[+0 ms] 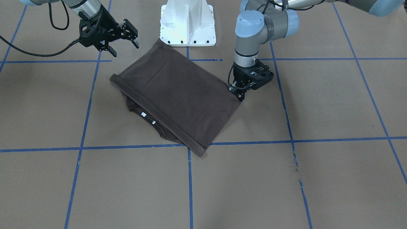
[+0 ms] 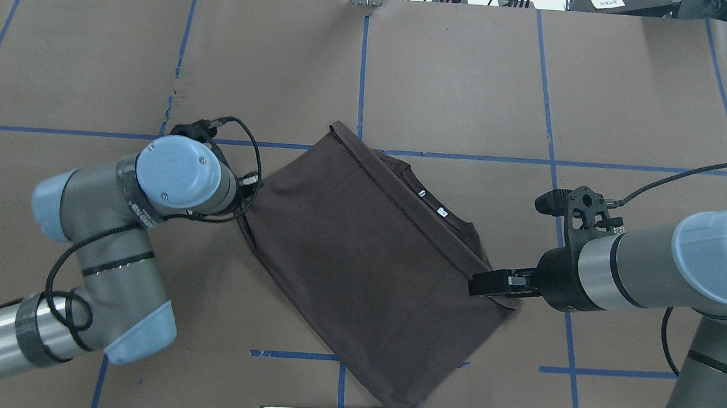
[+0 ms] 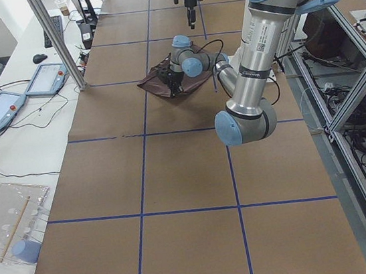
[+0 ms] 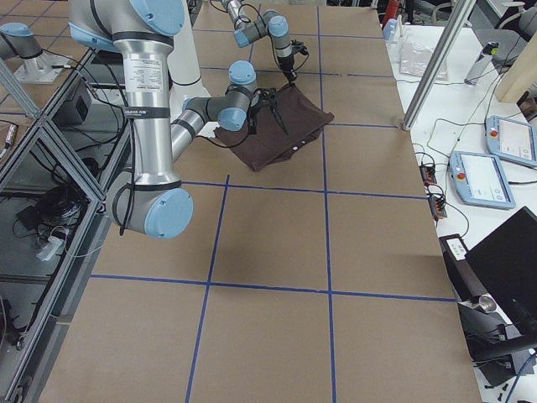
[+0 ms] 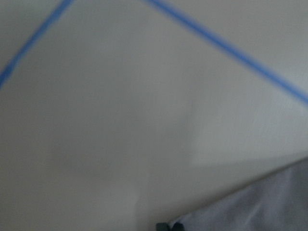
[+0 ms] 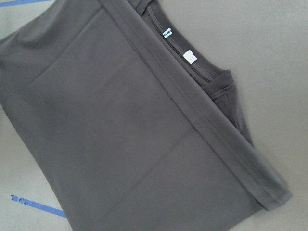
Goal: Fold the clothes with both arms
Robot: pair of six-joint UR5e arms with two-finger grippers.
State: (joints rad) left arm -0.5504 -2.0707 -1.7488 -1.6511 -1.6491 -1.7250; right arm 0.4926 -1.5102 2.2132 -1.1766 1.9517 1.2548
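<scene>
My left arm [image 2: 115,239] comes in from the table's [image 1: 318,190] near left corner, elbow bent sharply, wrist turned straight down. My left gripper [image 1: 240,94] points down with its tips low at the surface, left of the middle. The fingers look close together, but I can't tell if they are fully closed. My right arm [image 2: 649,272] reaches in from the right edge, forearm nearly level. My right gripper [image 1: 124,47] hangs tilted above the surface, its two fingers [image 1: 112,52] spread apart and holding nothing.
</scene>
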